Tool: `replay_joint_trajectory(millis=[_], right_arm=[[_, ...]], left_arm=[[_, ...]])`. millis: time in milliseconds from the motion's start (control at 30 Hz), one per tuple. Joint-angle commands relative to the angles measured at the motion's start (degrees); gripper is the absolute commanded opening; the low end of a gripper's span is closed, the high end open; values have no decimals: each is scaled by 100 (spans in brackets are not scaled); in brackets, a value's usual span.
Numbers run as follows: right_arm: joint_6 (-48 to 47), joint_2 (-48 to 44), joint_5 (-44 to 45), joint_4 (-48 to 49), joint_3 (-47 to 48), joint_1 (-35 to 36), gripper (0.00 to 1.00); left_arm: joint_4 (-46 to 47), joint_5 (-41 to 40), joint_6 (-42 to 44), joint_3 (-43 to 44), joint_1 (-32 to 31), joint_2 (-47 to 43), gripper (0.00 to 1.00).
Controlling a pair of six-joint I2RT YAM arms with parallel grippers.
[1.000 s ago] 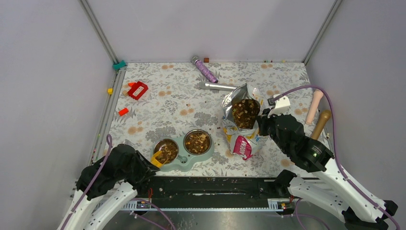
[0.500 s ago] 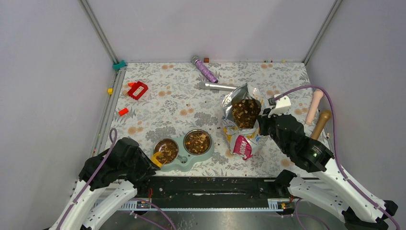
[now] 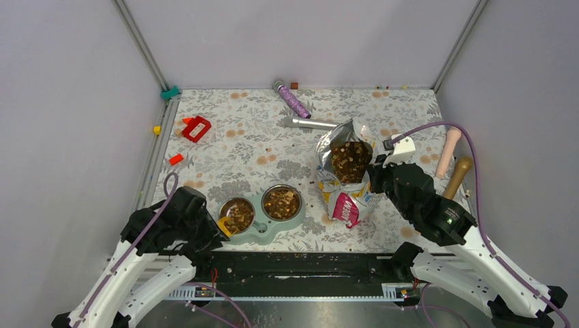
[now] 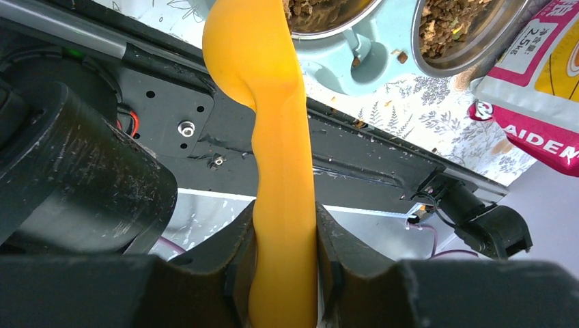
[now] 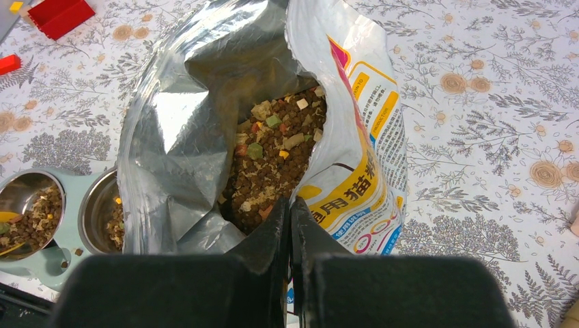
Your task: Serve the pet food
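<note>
Floral cloth (image 3: 259, 137) covers the table between pale walls, and my work sits in its near half. My right gripper (image 5: 290, 219) is pinched narrow on the right lip of the foil bag (image 5: 355, 157), which stands right of the middle. I judge that grip is there to hold the bag upright and its mouth open, so a scoop can get in. The pet food (image 5: 273, 164) shows as a brown-and-tan heap deep inside the bag, with a few green and orange bits.

More of it lies in the left bowl (image 3: 237, 214) and the right bowl (image 3: 282, 202) of the pale green feeder (image 3: 261, 222), just left of the bag near the front edge. My left gripper (image 4: 283, 260) is clamped on the handle of the orange scoop (image 4: 280, 171), fingers (image 4: 235, 253) tight on either side. The scoop's head reaches the left bowl's near-left rim; whether it carries any kibble I cannot tell. With both bowls holding food, I'd judge serving is well along.
</note>
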Motion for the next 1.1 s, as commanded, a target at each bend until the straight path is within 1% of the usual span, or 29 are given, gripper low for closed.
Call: replay_joint_trajectory(millis=[0,300,467,733,833,933,1067], right_arm=[[-9,-55,145,332,101,41,0],[-3,-13,135,318,101,42,0],[-4,-26,129,319,101,41,0],[-6,-47,119,319,98,41,0],[0,-55,111,321,93,41,0],[-1,-65,110,330,99,41,0],[-1,-119,112,319,93,41,0]], left_arm=[[-505,123,199,334,16,253,0],[-653,10,449,676,18,688,0],[-206,99,493,754,21,605,0],[-50,68,583,851,13,624,0],[126,0,665,804,18,683,0],[619,138,770,725,19,755,0],[648,128,933,761,18,986,0]])
